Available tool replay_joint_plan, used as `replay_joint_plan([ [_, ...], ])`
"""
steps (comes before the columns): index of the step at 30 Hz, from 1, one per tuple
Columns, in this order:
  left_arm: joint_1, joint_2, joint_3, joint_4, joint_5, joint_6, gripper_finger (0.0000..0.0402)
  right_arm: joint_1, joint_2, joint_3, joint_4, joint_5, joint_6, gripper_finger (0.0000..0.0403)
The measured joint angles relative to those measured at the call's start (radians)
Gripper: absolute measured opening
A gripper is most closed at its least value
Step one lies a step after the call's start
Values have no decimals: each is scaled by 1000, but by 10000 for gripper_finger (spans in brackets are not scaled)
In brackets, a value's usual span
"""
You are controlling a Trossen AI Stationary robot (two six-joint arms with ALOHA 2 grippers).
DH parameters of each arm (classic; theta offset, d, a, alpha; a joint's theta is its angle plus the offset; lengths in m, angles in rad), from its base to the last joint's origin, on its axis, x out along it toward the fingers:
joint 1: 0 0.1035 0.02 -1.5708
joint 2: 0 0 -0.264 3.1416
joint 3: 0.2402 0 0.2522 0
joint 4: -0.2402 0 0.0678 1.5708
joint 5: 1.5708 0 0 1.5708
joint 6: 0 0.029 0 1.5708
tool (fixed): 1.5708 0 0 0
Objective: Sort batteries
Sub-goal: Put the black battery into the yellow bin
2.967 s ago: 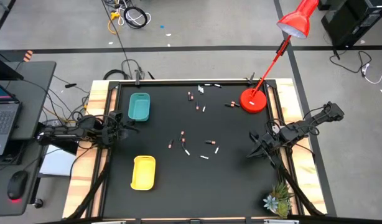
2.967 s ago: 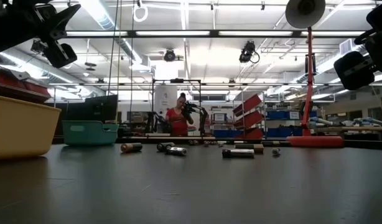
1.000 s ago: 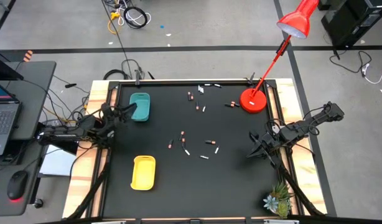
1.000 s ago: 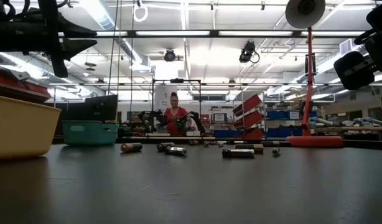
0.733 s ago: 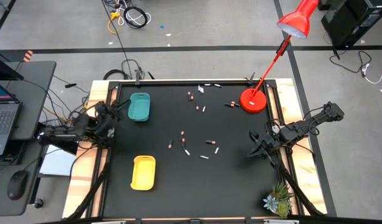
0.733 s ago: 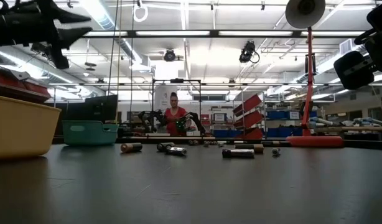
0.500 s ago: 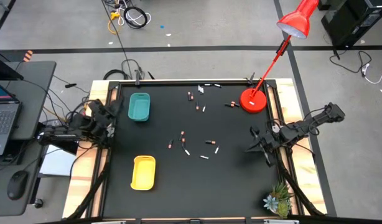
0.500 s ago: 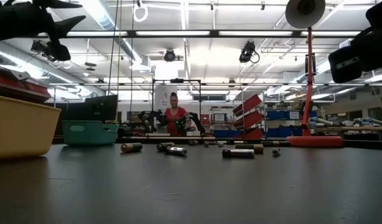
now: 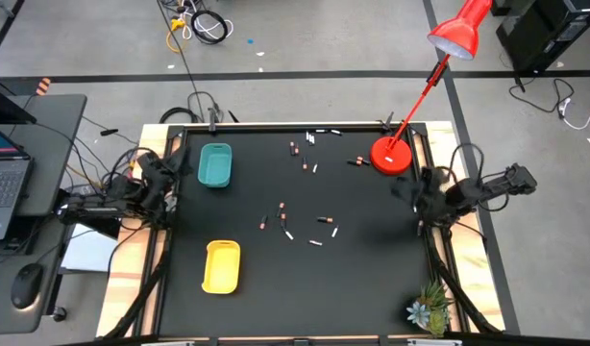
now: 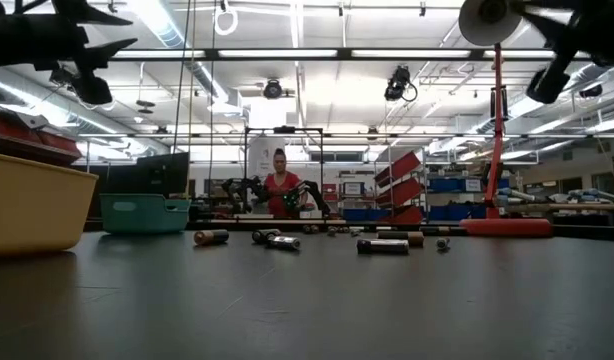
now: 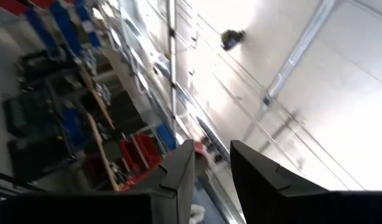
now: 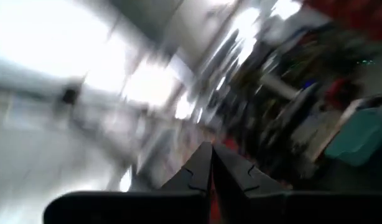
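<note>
High view: batteries [image 9: 283, 217] lie unsorted on the worktop [image 9: 257, 279]; nothing is held. Left hand [image 9: 149, 173] is part open, right hand [image 9: 417, 185] pinched shut. A reach to one battery is called for next.

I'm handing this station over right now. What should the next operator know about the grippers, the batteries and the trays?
Left gripper: fingers apart, empty, raised at the table's left edge near the teal rectangular tray.
Right gripper: shut, empty, raised at the right edge near the red desk lamp.
Small cylindrical batteries: all loose on the black tabletop, scattered from the far edge to mid-table.
Done: nothing visibly sorted; no battery shows in the teal tray or the yellow rectangular tray.
Left: every battery.
</note>
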Motion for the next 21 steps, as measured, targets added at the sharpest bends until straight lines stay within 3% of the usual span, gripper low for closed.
replay_joint_plan([
  [3, 0, 0, 0, 0, -45, 0, 111, -26, 5, 0, -1, 98, -38, 23],
  [9, 0, 0, 0, -1, -47, 27, 111, -87, 47, 0, 10, 155, 185, 23],
  [15, 0, 0, -1, -1, -99, 89, 111, -105, 73, 0, 14, 80, 216, 23],
  [21, 0, 0, -1, -14, -100, 77, 111, -105, 72, 0, 14, 101, 239, 23],
])
